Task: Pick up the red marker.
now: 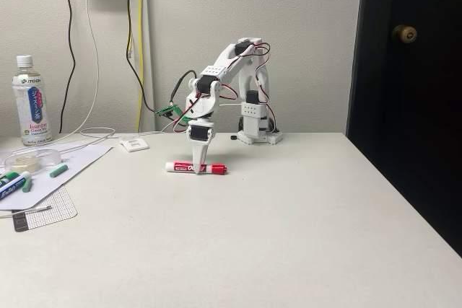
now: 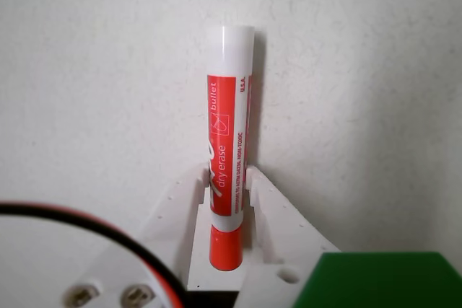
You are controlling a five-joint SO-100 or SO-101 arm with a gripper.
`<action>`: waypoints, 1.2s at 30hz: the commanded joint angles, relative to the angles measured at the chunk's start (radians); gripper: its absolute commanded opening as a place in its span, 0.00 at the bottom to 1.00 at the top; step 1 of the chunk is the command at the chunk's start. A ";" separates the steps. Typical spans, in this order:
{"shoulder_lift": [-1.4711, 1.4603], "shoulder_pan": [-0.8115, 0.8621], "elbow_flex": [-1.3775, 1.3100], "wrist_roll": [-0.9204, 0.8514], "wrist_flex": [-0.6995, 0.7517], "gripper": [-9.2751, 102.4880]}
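Straddling slim cylindrical red marker (image 2: 229, 142): white plastic hand (image 2: 225, 178), barrel between fingers.

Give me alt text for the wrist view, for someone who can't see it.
A red marker lies on a white table between the two white fingers of the claw, which sit close against either side of its labelled barrel. Its red cap points toward the camera and its white end away. A green part fills the lower right corner.
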 commanded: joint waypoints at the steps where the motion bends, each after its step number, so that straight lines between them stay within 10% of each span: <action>1: 0.003 -0.008 -0.018 -0.012 0.014 0.08; 11: 0.198 -0.046 -0.026 -0.005 0.147 0.08; 21: 0.230 -0.127 -0.411 0.072 0.586 0.08; 36: 0.489 -0.279 -0.430 0.193 0.666 0.08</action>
